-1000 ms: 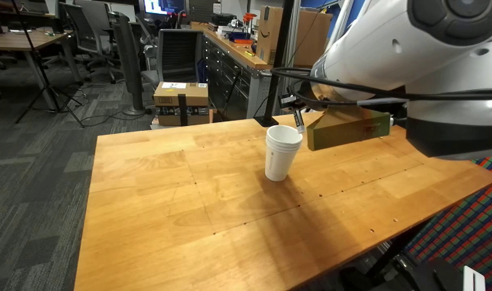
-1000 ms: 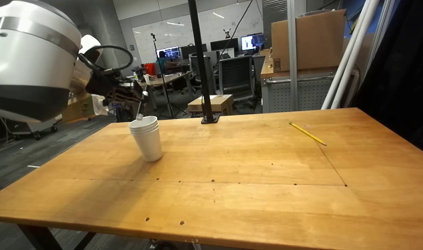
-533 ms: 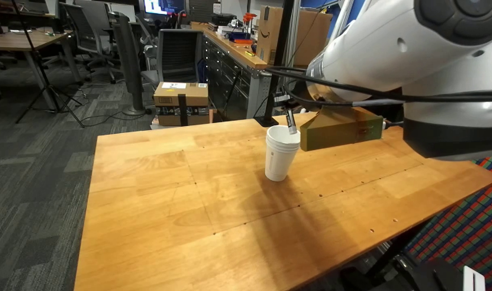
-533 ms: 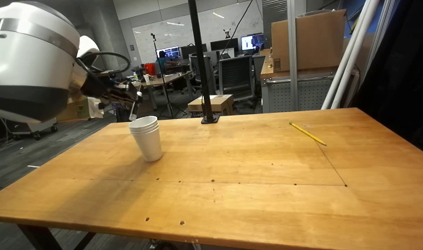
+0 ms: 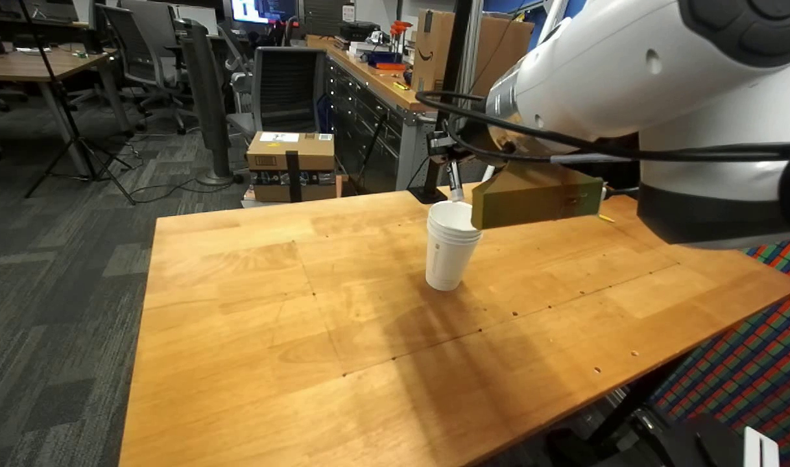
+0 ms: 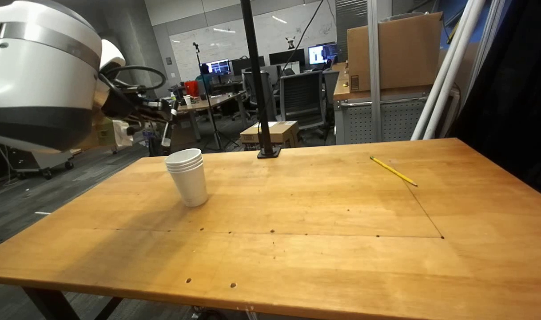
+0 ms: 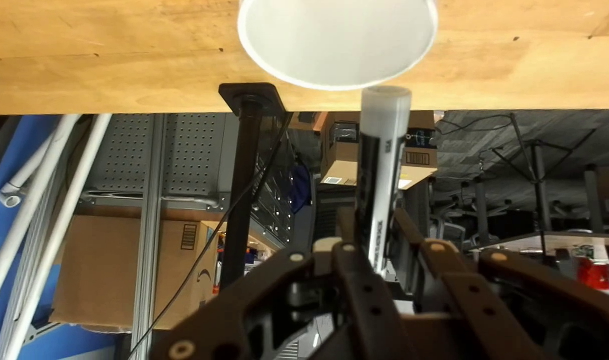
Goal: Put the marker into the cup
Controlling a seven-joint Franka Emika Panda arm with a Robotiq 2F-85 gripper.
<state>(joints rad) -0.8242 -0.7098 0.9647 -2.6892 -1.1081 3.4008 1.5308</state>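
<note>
The marker (image 7: 382, 130), black with a whitish end, is gripped between the fingertips of my gripper (image 7: 374, 220), whitish end pointing away from the jaws. The white paper cup (image 7: 337, 45) stands upright on the table; several rims show stacked. In the wrist view the whitish end lies just past the cup's rim. In both exterior views the marker (image 5: 455, 181) (image 6: 167, 134) hangs slightly tilted, its end just above rim height. It is at the far rim of the cup (image 5: 450, 253), and above the left rim of the cup (image 6: 188, 182). My gripper (image 5: 448, 155) (image 6: 169, 113) is above the cup.
A black post (image 6: 261, 89) is fixed at the table's back edge, close behind the cup (image 7: 242, 175). A yellow pencil (image 6: 393, 171) lies on the wooden table (image 6: 297, 266). A green-brown box-shaped part (image 5: 534, 194) hangs on the arm beside the cup.
My gripper and the held marker have moved left in both exterior views, then slightly up. The marker's end, earlier overlapping the cup's rim, now shows above it. The cup has not moved.
</note>
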